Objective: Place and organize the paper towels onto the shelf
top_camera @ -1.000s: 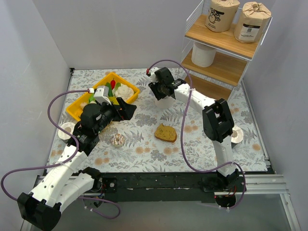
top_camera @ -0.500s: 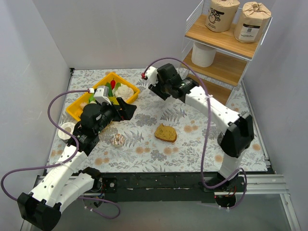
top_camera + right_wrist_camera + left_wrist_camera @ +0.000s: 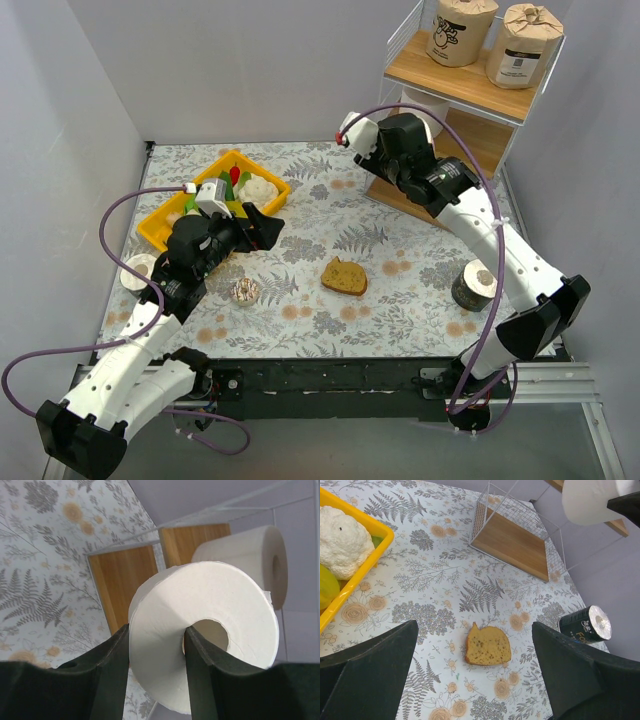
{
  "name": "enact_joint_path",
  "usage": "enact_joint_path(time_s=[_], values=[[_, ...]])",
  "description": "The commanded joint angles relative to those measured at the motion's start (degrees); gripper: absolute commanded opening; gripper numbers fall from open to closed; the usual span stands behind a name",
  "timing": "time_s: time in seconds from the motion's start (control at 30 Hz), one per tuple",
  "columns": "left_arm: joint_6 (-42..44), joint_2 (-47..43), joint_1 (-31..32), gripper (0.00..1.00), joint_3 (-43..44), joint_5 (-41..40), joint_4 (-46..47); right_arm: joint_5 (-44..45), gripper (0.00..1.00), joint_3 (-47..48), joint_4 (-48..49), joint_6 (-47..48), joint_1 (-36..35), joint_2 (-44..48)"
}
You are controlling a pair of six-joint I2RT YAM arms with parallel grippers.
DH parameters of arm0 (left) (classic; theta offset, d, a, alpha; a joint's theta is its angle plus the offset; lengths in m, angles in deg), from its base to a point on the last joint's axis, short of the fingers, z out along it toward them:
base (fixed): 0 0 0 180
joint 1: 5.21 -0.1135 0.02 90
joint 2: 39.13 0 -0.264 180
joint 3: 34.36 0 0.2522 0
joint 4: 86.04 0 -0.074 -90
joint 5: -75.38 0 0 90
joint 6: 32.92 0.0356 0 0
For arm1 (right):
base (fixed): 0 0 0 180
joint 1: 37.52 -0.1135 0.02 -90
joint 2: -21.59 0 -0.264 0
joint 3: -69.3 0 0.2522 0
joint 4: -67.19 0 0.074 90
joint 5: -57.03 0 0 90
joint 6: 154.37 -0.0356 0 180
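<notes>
My right gripper point(image 3: 405, 142) is shut on a plain white paper towel roll point(image 3: 200, 630), one finger in its core and one outside, held in the air just in front of the wire shelf point(image 3: 470, 140). The held roll also shows in the left wrist view point(image 3: 590, 500). A second white roll point(image 3: 250, 565) lies on the middle board. Two tan-wrapped rolls point(image 3: 463, 30) point(image 3: 528, 45) stand on the top board. A dark-wrapped roll point(image 3: 475, 285) stands on the table at the right. My left gripper point(image 3: 262, 228) is open and empty above the table.
A brown bread slice point(image 3: 344, 276) lies mid-table, between my left fingers in the wrist view. A yellow tray point(image 3: 170, 215) with a white cauliflower point(image 3: 342, 540) sits at the back left. A white round thing point(image 3: 137, 272) and a small object point(image 3: 243, 291) lie near the left arm.
My right arm has swung right and up from mid-table to the shelf front, carrying the white roll. The dark roll on the right has come into view. The left arm has not moved.
</notes>
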Motion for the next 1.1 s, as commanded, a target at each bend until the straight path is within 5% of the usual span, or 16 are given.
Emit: enact_joint_path(time_s=[0.0,0.77,1.07], values=[[0.70,-0.73,0.23,0.98,0.13,0.15,-0.12,4.62,0.38,0.75,1.86,3.93,3.62,2.56],[0.61,-0.20,0.23,0.98,0.31,0.76,-0.12,1.19,0.39,-2.67,5.02,5.60,14.70,6.60],[0.61,-0.29,0.23,0.98,0.22,0.59,-0.12,2.51,0.53,-3.99,9.49,9.19,16.64,6.60]])
